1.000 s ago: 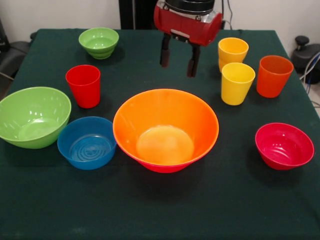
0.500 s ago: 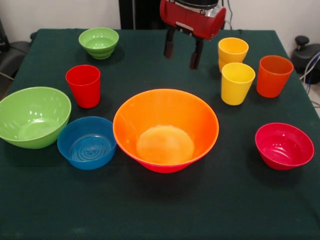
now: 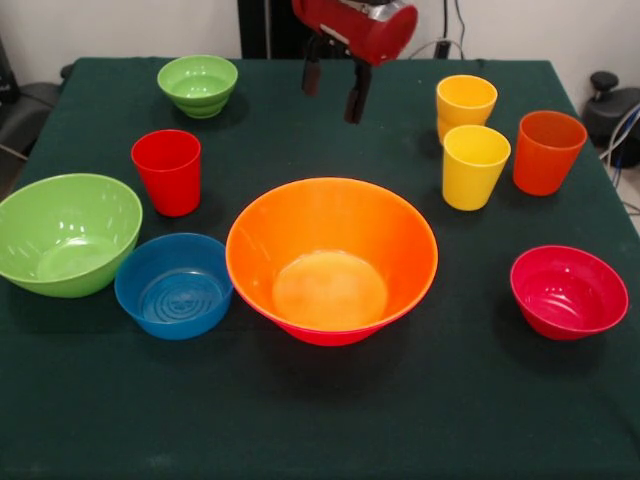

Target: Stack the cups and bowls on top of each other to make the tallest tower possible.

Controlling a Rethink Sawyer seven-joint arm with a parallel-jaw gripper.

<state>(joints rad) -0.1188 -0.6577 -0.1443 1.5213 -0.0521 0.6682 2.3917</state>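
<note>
Hand (image 3: pixel 333 92) raised, fingers apart, empty

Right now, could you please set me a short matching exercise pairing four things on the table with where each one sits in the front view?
Things:
1. blue bowl
2. red bowl
3. small green bowl
4. orange cup

Places:
A. back left of the table
B. near right, alone
C. beside the two yellow cups
D. touching the big orange bowl's left side

Pairs: 1-D, 2-B, 3-A, 4-C
</note>
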